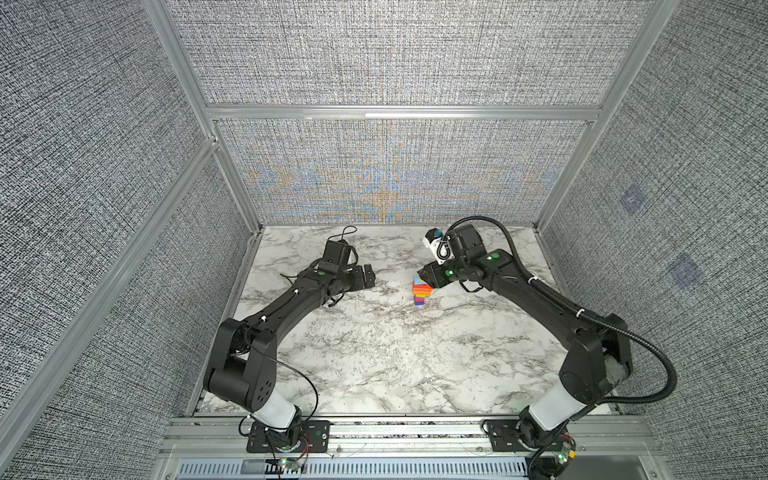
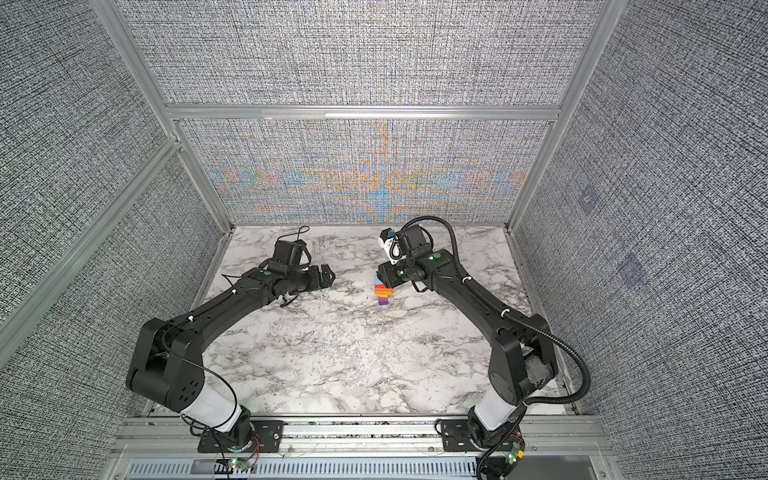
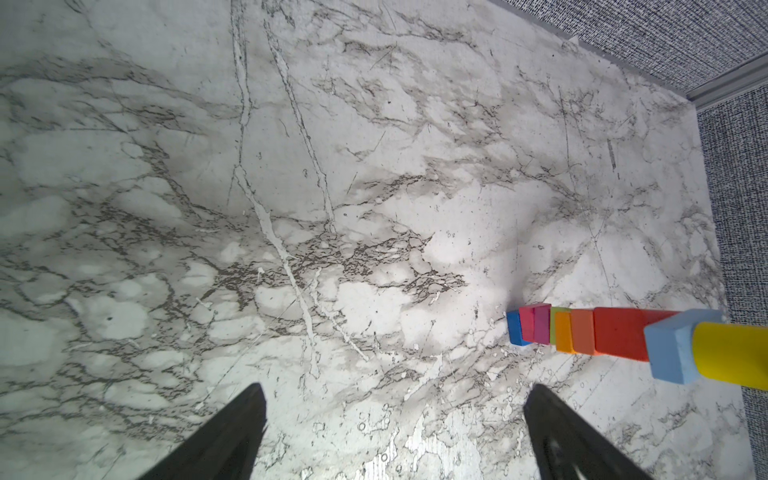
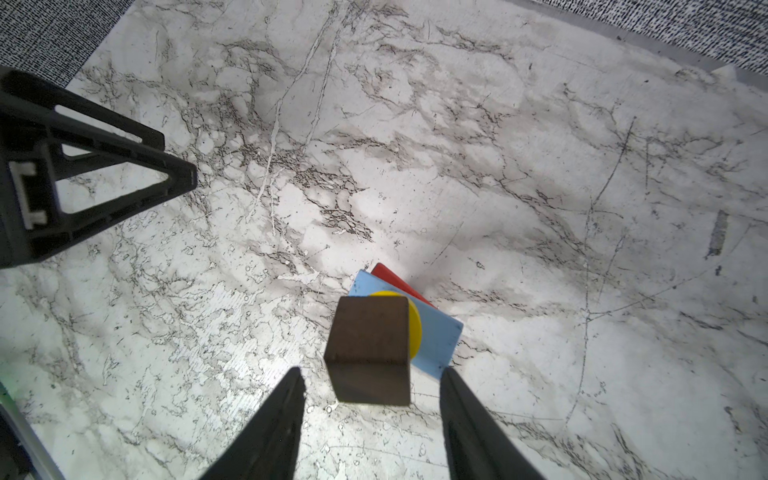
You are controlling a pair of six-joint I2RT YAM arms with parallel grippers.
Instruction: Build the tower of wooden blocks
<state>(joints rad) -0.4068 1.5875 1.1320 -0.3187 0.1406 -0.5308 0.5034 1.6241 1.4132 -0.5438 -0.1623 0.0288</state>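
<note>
The tower [image 1: 419,291] [image 2: 384,292] stands on the marble table right of centre, a narrow column of wood blocks. In the left wrist view the tower [image 3: 619,334] shows blue and pink low, then orange and red slabs, a light blue slab [image 3: 673,347] and a yellow cylinder [image 3: 731,355]. A dark brown cube [image 4: 370,345] sits topmost on the yellow cylinder [image 4: 415,328]. My right gripper [image 4: 372,376] [image 1: 426,277] is open, with a gap between each finger and the cube. My left gripper [image 3: 397,390] [image 1: 370,277] hangs open and empty, well to the left of the tower.
The marble table [image 1: 374,357] is walled by grey fabric panels on three sides, with an aluminium rail [image 1: 407,432] at the front edge. In the right wrist view one finger of the left gripper [image 4: 124,174] points toward the tower from a distance.
</note>
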